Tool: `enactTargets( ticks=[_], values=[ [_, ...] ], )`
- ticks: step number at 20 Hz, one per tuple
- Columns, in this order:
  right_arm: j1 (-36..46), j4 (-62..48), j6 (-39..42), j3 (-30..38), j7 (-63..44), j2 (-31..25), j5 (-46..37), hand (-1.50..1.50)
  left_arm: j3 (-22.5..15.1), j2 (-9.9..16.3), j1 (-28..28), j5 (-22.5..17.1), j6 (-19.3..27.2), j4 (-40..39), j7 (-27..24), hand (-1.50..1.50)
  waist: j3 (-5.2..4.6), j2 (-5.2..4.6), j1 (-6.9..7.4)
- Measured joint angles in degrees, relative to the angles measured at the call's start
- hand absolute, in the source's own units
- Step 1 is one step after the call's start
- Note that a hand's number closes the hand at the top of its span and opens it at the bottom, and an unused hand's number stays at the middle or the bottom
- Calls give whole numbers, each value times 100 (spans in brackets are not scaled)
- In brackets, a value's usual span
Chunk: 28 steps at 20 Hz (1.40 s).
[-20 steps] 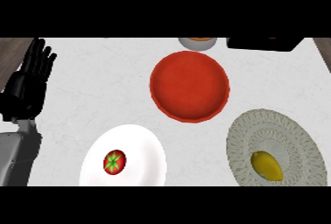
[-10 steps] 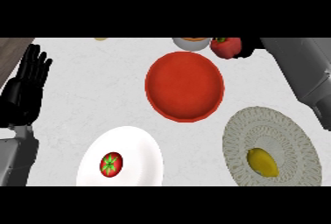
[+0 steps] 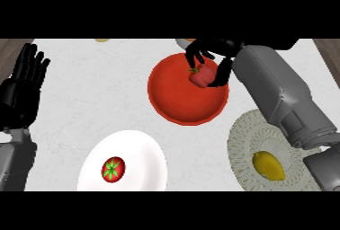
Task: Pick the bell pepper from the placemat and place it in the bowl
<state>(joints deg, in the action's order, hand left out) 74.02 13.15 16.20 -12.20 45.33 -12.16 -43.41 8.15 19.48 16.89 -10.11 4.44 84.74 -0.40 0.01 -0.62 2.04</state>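
Red and glossy, round bowl [image 3: 186, 92] at the middle of a pale marbled counter [image 3: 100, 99], seen from the head view. Over the bowl's upper right part, black right hand [image 3: 211, 53] with fingers curled down round a red bell pepper [image 3: 201, 76], held just above the bowl's inside. Smooth grey right forearm [image 3: 282, 96] running from that hand down past the bowl's right side. Below and right of the bowl, woven pale round placemat [image 3: 249, 143] with a yellow rounded fruit [image 3: 268, 165] lying on it. Below and left of the bowl, smooth white plate [image 3: 136, 148] carrying a red tomato with green star-shaped top [image 3: 113, 169]. Far left of the bowl, black left hand [image 3: 21, 92], fingers straight and upward, resting
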Motion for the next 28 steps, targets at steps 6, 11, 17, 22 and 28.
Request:
enactTargets(
  ticks=[6,11,17,22,28],
  values=[
    [-209,-406,268,274,-194,447,230,-150,15,-24,-80,14,-35,22,-47,0,0,-23,28],
    [-282,-491,396,837,-195,610,785,-150,-26,-100,-98,42,-2,91,-21,0,3,-30,41],
    [-144,-562,392,1672,-293,265,1550,-150,25,-49,27,21,-77,-18,-60,0,4,-79,96],
    [-16,-740,577,2193,-571,-288,2010,-150,-13,-99,167,46,-75,-90,-90,0,5,-138,186],
    [-71,-862,934,2548,-734,-1024,2329,-150,-99,-159,183,50,-142,-31,-152,0,18,-234,353]
  ],
)
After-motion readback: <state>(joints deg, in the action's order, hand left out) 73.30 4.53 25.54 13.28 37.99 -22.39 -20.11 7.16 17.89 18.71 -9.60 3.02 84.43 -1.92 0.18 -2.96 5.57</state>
